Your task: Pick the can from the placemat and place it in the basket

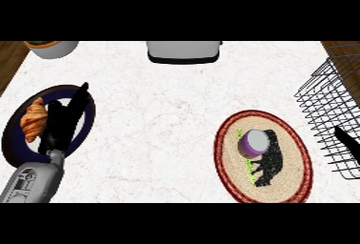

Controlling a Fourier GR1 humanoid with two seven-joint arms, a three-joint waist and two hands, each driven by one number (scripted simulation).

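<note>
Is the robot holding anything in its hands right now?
No, nothing. The can stands alone on the placemat; the left hand is over the plate and the right hand is by the basket.

white marble counter [162, 143] | bears: dark plate [13, 145], woven placemat [292, 157], wire basket [323, 109], grey appliance [184, 50], pot [55, 48]

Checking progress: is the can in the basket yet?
Out. The can sits on the placemat, left of the basket and apart from it.
</note>
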